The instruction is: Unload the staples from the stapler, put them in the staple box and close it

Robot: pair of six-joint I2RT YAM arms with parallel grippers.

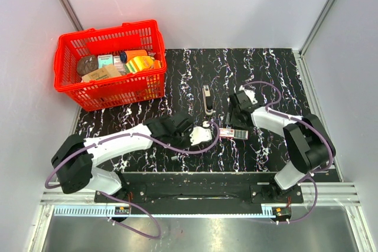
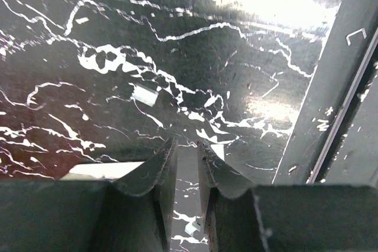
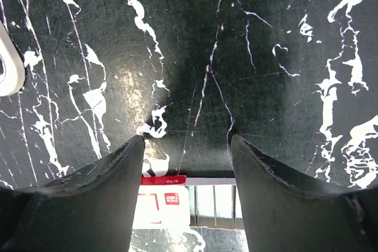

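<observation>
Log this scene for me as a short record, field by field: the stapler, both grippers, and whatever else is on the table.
stapler: lying on the table's middle, neither gripper touching it
left gripper: jaws a narrow gap apart, nothing between them
right gripper: open wide, holding nothing
red-and-white box: flat on the table, seen between the right fingers near their base
red basket: far left corner, holding packaged goods
table: black with white marbling
</observation>
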